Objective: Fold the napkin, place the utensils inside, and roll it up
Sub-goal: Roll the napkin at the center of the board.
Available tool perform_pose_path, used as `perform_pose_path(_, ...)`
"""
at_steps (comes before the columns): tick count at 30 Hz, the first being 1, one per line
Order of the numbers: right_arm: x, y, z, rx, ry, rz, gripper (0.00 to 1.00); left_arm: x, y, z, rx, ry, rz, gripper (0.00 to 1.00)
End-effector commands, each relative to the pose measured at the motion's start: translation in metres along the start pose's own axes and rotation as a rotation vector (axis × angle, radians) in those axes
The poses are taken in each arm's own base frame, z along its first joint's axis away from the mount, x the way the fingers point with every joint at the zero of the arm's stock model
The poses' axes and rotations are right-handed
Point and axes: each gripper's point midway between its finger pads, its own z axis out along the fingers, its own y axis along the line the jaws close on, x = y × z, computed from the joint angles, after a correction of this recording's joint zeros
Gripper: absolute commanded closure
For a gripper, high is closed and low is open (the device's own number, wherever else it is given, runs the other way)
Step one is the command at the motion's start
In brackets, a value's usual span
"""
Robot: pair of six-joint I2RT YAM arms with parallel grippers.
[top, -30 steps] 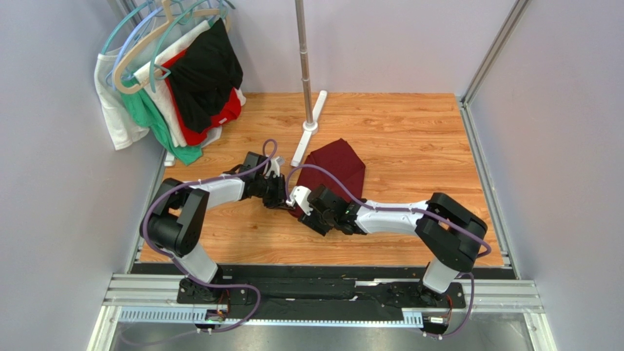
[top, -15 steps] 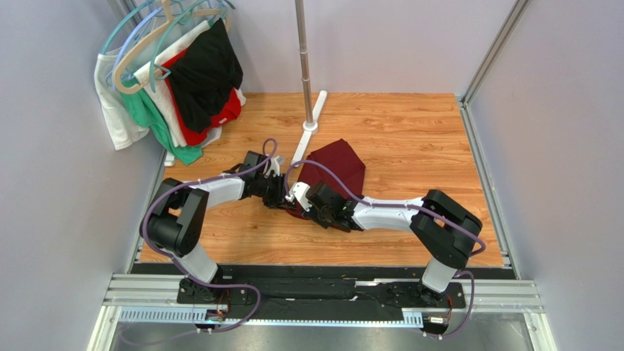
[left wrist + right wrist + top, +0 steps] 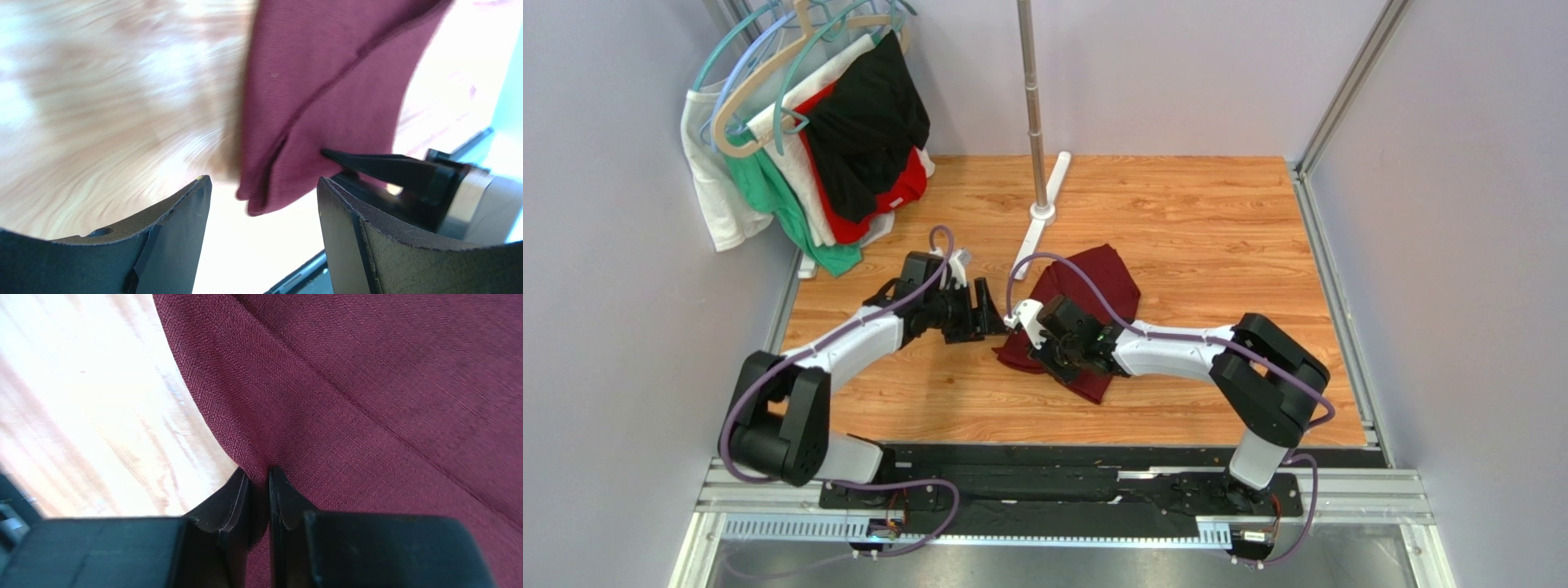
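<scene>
- Clothes on hangers (image 3: 830, 135), way off to the left of the napkin (image 3: 1100, 276), same spot as a second ago.
- Left gripper (image 3: 993, 321) has let go. A second ago it was pinched narrow right at the napkin's left corner; now the jaws are spread wide and the gripper has risen a little. In the left wrist view that gripper (image 3: 264, 184) is empty, with the napkin's (image 3: 331, 79) folded corner just past its fingertips, not touching.
- Right gripper (image 3: 1030, 347) went the other way: fairly open a second ago, now closed down on the napkin's left edge. In the right wrist view its (image 3: 259, 474) fingers are nearly together with a pinch of the napkin's (image 3: 368, 386) cloth bunched between them.
- The napkin sits folded on the worktop (image 3: 1210, 221), and more of its near-left part shows than before, sticking out on the near side of the right arm.
</scene>
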Motion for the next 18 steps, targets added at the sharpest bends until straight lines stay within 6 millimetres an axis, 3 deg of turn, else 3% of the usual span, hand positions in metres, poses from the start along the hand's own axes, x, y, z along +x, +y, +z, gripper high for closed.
perform_pose_path(1, 0.032, 0.036, -0.002, -0.227, 0.146, 0.140, 0.93, 0.007, 0.015, -0.011, -0.063, -0.065, -0.022, 0.27)
perform_pose_path(8, 0.019, 0.034, -0.006, -0.358, 0.125, 0.266, 0.95, 0.004, -0.001, -0.027, 0.029, -0.207, 0.084, 0.27)
perform_pose_path(18, 0.001, 0.032, -0.014, -0.563, 0.097, 0.434, 0.98, 0.020, -0.017, -0.021, 0.147, -0.238, 0.202, 0.26)
